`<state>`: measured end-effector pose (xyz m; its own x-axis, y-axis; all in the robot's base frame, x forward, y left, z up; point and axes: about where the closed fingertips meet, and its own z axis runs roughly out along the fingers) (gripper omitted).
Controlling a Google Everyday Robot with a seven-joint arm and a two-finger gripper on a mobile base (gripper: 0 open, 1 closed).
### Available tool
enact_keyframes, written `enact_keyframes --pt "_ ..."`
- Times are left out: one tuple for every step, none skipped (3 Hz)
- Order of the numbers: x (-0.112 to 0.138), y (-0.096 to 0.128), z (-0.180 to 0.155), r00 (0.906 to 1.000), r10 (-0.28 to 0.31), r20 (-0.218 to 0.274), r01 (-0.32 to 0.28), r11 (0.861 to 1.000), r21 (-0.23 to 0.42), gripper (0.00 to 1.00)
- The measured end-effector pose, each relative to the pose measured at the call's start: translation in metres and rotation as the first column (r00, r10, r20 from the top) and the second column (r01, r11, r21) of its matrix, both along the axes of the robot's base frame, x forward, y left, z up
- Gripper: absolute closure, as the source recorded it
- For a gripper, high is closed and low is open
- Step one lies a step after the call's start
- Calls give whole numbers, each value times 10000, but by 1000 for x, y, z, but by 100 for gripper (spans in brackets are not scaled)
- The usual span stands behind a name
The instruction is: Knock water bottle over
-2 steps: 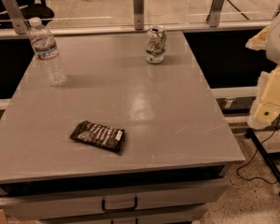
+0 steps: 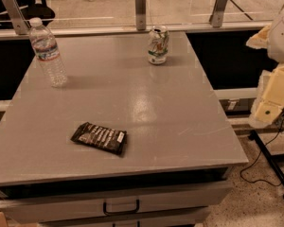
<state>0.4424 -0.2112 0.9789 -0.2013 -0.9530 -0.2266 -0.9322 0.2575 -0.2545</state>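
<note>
Unchanged since the earlier frame: water bottle (image 2: 47, 51), drink can (image 2: 158, 44), snack wrapper (image 2: 99, 138) and gripper (image 2: 270, 100) all at the same stations. Camera view: locate the water bottle upright near the far-left corner of the bench (image 2: 180, 126), cap on, well apart from every other item. Note the drink can upright at the far edge, right of centre, and the snack wrapper lying flat toward the near-left corner. Find the gripper among the cream-coloured arm parts off the right edge, about level with mid-bench and well apart from the bottle; whether parted or closed, not determinable from this view. Expect almost the full width of the bench to be crossed before contact.

- Risk one: travelling along the far edge and toppling the drink can instead; route nearer mid-bench.
- Risk two: striking low and sliding the bottle upright rather than tipping it; aim high on the body.
- Risk three: pushing too hard toward the left edge and sending the bottle off the bench, or letting it roll off once down.
- Risk four: dragging the snack wrapper on a low approach.
</note>
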Motion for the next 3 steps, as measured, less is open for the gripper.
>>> enact_keyframes --pt "33 55 -4 9950 942 340 -966 9922 784 0" --pt "65 138 5 9706 2172 1036 -2307 9623 1443 0" --pt "74 230 25 9340 3060 1847 -3433 9117 2257 0"
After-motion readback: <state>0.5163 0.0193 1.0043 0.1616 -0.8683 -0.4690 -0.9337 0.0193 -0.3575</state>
